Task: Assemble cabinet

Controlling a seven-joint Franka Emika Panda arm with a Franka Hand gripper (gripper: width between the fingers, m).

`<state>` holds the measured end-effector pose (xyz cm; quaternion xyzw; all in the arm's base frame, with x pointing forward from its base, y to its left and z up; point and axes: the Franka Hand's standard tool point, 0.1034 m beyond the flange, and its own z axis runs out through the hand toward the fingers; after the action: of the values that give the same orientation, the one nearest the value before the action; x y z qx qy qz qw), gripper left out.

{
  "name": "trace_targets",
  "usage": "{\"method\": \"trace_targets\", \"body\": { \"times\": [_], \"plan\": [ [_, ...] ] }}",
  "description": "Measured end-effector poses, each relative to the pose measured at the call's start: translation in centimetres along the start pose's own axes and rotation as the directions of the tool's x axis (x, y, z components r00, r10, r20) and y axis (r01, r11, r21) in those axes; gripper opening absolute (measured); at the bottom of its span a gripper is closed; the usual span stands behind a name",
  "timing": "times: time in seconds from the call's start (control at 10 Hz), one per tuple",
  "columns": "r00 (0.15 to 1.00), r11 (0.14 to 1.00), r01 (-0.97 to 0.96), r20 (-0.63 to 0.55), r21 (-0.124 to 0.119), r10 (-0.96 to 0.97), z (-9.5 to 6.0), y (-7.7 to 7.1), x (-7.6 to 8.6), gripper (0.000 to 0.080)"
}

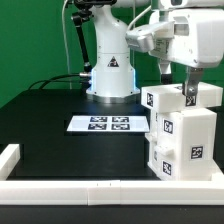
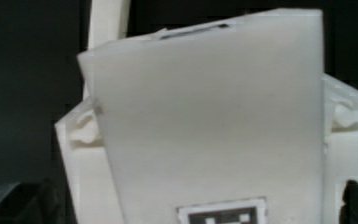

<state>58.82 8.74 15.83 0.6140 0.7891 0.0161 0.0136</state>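
**A:** While we're stuck on this frame, where's the cabinet [image 1: 180, 128] relative to the end effector [image 1: 189, 98]?

**B:** Right under it. In the exterior view the cabinet stands upright near the front rail [image 1: 100, 187], on that view's right side of the black surface [image 1: 60, 150]. The end effector comes straight down onto its top, with dark fingers [image 1: 190, 96] on either side of the top block. So the relation we care about is vertical: the cabinet's long axis runs up-down and the arm is on top of it.

**A:** Is it gripping?

**B:** No. The fingers look like they're touching or pinching something at the top, but they're open and haven't closed on a part. The wrist view helps, since it's basically filled by one white panel [image 2: 202, 130] with a tag [image 2: 222, 213] at its edge, and both dark fingertips are visible at the lower corners.

**A:** Anything in the way?

**B:** Not much. The marker board [image 1: 108, 124] lies flat and well apart on the exterior view's left, and the robot base [image 1: 110, 70] sits behind it. Our guess is the risk is the stack itself: it's tall and close to the rail, so a sideways nudge from above could tip or shift it. Any next move probably needs to stay along that vertical line.
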Motion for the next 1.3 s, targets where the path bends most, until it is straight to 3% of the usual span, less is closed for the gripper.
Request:
{"method": "trace_targets", "body": {
  "times": [0.3,0.4,0.5,0.6,0.8,1.0,1.3],
  "plan": [
    [0.999,0.999,-0.032,-0.002,0.008,0.032,0.62,-0.24,0.09,0.0797],
    [0.999,0.999,-0.034,-0.001,0.008,0.034,0.63,-0.25,0.00,0.0666],
    [0.999,0.999,-0.054,-0.001,0.009,0.054,0.63,-0.26,-0.05,0.0666],
    [0.997,0.997,-0.071,-0.001,0.008,0.071,0.62,-0.26,-0.10,0.0556],
    [0.992,0.992,-0.124,-0.001,0.008,0.124,0.63,-0.26,-0.12,0.0558],
    [0.952,0.952,-0.305,0.000,0.018,0.305,0.62,-0.45,-0.71,0.0558],
    [0.792,0.791,-0.611,0.006,0.018,0.611,0.58,-0.50,-0.63,0.0560]
  ]
}}
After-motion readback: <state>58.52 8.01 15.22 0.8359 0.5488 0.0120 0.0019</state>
